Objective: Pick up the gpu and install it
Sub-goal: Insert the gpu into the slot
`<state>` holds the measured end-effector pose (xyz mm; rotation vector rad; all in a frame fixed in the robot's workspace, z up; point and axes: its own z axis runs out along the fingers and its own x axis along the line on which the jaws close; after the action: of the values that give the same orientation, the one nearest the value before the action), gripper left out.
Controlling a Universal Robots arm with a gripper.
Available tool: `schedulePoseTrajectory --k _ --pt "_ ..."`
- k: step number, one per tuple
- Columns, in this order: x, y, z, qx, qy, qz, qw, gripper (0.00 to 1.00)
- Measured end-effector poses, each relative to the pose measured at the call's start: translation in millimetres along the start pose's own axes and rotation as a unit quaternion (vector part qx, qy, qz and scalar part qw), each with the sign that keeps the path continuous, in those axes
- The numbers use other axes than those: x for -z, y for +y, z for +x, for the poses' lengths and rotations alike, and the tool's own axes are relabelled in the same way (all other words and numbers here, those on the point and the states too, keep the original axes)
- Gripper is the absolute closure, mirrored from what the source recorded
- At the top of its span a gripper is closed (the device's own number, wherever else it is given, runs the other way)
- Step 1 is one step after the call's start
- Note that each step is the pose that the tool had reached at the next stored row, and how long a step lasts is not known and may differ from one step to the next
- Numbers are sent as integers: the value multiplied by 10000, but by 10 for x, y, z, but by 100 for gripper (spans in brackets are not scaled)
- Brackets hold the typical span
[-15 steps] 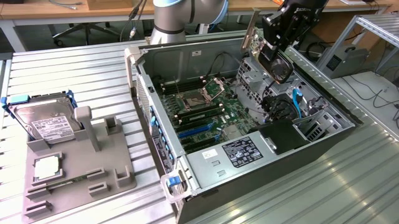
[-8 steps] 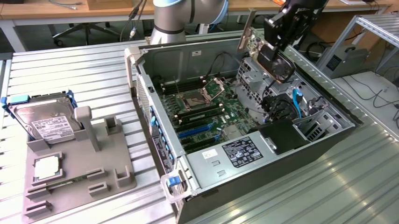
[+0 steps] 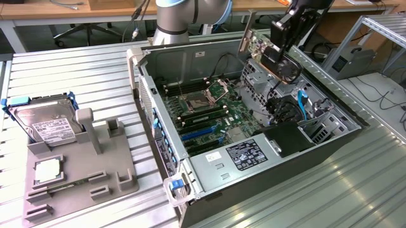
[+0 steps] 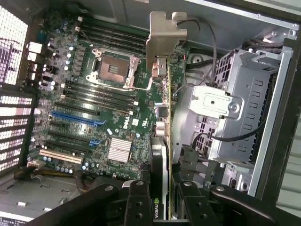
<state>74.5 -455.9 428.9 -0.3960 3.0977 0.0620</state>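
**Between the fingers of the gripper point(image 4: 160, 202): the gpu point(image 4: 159, 153), clamped edge-on**

Beneath the gripper lies the open computer case point(image 3: 190, 59), with the motherboard point(image 4: 108, 94) under the card. The gpu's silver bracket point(image 4: 165, 37) points away from the gripper. The grey drive cage point(image 4: 235, 103) stands just beside the card.

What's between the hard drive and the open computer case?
In the exterior view, the gray holder's upright posts, then a strip of bare ribbed table.
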Motion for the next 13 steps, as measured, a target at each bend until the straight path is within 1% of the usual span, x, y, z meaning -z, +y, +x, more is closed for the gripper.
schedulePoseTrajectory --k 4,8,10,12,13 --pt "0 0 0 310 16 12 9995 73" --pt "0 0 0 616 32 21 9981 73" --pt "0 0 0 806 42 27 9967 73" --pt "0 0 1 1009 53 35 9949 73" --pt "0 0 1 1076 56 37 9942 73"
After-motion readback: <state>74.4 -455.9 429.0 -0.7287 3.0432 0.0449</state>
